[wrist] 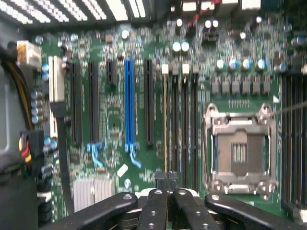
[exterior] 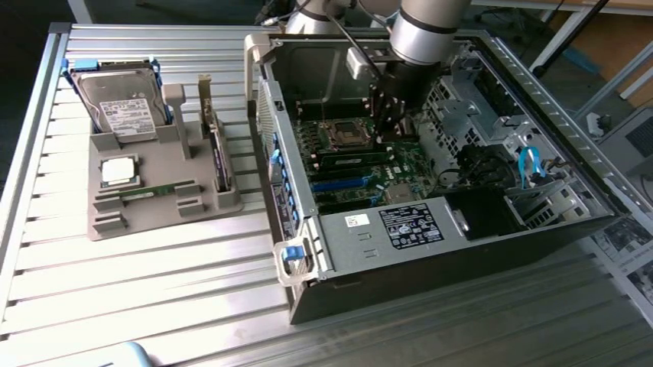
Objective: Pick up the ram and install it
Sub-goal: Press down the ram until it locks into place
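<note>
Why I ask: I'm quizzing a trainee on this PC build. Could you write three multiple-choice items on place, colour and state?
1. The thin green ram stick outside the black computer case lies: A on a shelf; B in the grey plastic holder; C on table slats.
2. The silver hard drive has a side bracket coloured: A blue; B red; C yellow.
3. The silver processor socket is: A fan-covered; B filled; C empty.

B: it rests in a holder groove.
A: blue rails flank the drive.
C: bare contacts show inside.

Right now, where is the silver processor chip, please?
The processor chip sits on the grey holder at the exterior view's left, between the hard drive and a ram stick.
</note>
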